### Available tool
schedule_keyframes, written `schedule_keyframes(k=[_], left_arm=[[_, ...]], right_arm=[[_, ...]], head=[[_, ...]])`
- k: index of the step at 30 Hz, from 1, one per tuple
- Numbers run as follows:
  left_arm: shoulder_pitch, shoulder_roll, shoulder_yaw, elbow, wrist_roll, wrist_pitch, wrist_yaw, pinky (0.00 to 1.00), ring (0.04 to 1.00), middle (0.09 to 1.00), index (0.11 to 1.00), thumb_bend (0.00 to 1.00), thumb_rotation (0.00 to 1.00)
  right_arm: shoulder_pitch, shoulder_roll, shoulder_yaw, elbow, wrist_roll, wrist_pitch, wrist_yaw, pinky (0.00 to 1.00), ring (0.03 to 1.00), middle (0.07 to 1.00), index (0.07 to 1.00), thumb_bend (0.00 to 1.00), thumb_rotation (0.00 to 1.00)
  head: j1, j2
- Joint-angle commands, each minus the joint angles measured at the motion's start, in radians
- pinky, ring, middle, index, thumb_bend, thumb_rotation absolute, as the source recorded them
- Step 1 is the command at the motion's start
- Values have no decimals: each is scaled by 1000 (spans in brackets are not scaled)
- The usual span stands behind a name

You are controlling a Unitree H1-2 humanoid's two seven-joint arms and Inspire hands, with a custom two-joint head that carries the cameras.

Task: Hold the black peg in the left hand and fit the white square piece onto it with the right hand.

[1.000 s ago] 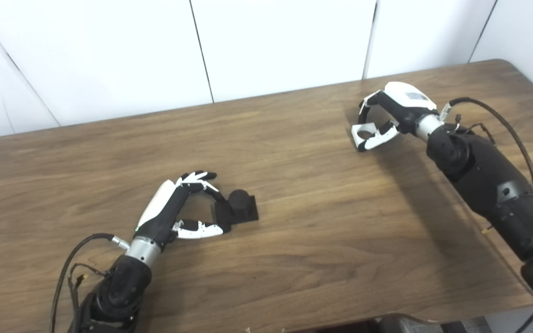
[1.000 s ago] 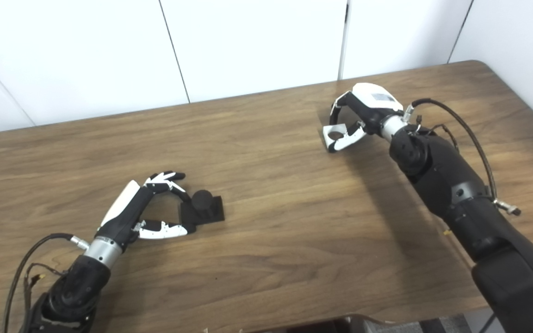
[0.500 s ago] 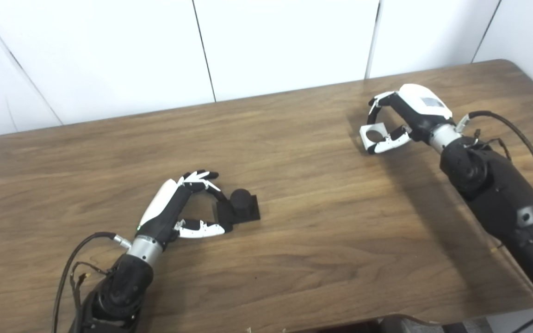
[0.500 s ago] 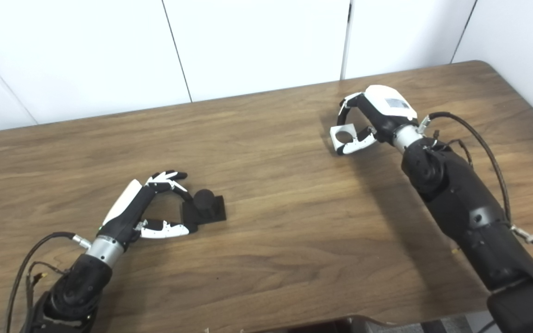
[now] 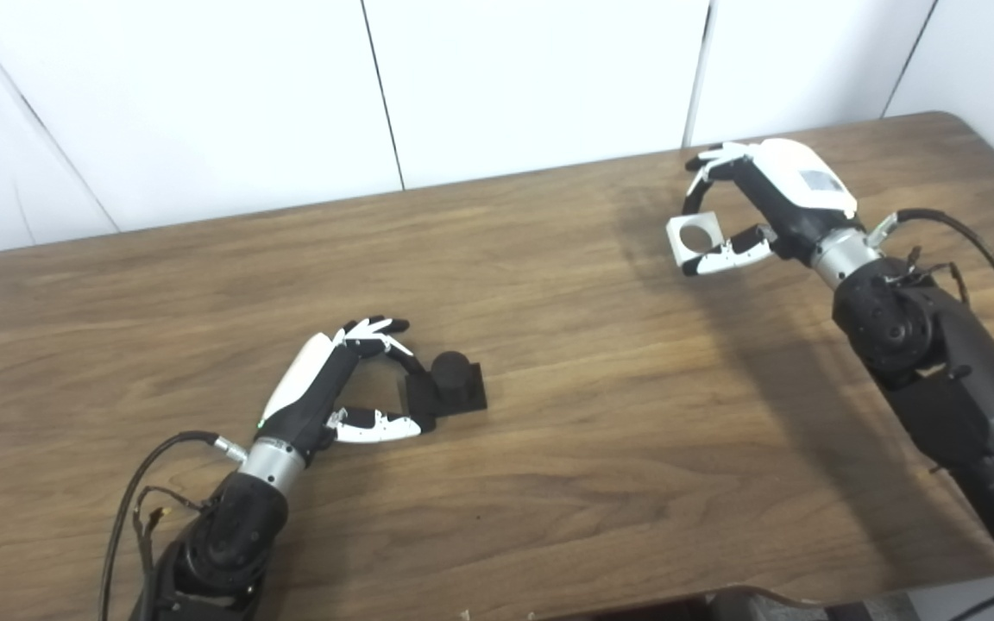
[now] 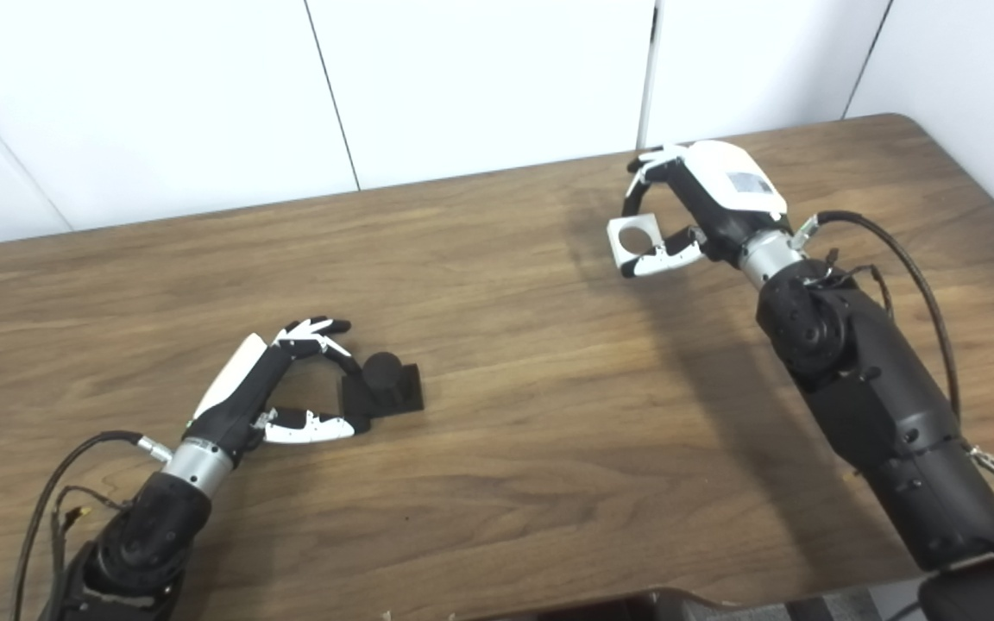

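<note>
**A:** Black peg sits mid-table, left hand pinching its base edge. Lots of bare table to its right.

**B:** Yep, and the right hand grips the white square piece near the far edge, well apart.

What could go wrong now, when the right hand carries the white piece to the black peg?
The right hand pinches the white square piece only at its edges, so it could slip or turn on the way. The left hand grips the black peg by one side of its base, on the table; pressing the piece on may tilt or push it.
</note>
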Motion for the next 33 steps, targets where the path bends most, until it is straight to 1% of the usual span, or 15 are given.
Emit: schedule_keyframes(k=[1, 8, 11, 16, 18, 21, 26, 30, 33], left_arm=[[21, -6, -28, 35, -1, 53, -63, 1000, 973, 891, 485, 519, 77], [15, -13, -31, 50, 10, 30, -48, 1000, 960, 881, 485, 519, 77], [13, -15, -33, 58, 16, 22, -42, 1000, 957, 879, 485, 519, 78], [11, -17, -35, 56, 22, 25, -43, 1000, 957, 878, 485, 519, 79], [10, -17, -36, 56, 24, 25, -44, 1000, 957, 879, 485, 519, 79], [7, -19, -36, 59, 23, 23, -43, 1000, 960, 880, 485, 518, 79], [1, -22, -37, 62, 27, 26, -42, 1000, 958, 879, 485, 518, 79], [-3, -26, -38, 66, 29, 27, -40, 1000, 960, 876, 485, 518, 80], [-5, -30, -39, 66, 31, 26, -40, 1000, 960, 876, 485, 518, 80]], right_arm=[[-29, -1, -20, -69, 0, 4, 4, 908, 909, 815, 482, 515, 145], [-17, 16, -19, -213, -14, 44, 67, 913, 921, 824, 482, 516, 145], [-12, 26, -18, -255, -21, 45, 81, 899, 918, 823, 482, 516, 143], [1, 51, -20, -321, -17, 51, 101, 915, 925, 823, 481, 517, 145], [4, 57, -18, -341, -22, 53, 110, 913, 925, 824, 481, 517, 145], [8, 68, -15, -368, -30, 52, 125, 883, 920, 826, 481, 517, 145], [9, 88, -8, -405, -45, 56, 154, 878, 923, 827, 481, 517, 147], [7, 104, -3, -423, -46, 41, 174, 903, 917, 823, 481, 517, 147], [3, 115, 10, -441, -62, 50, 197, 908, 920, 822, 481, 517, 147]], head=[[3, 2], [18, 7], [20, 8], [32, 11], [34, 12], [42, 14], [53, 16], [66, 18], [75, 19]])
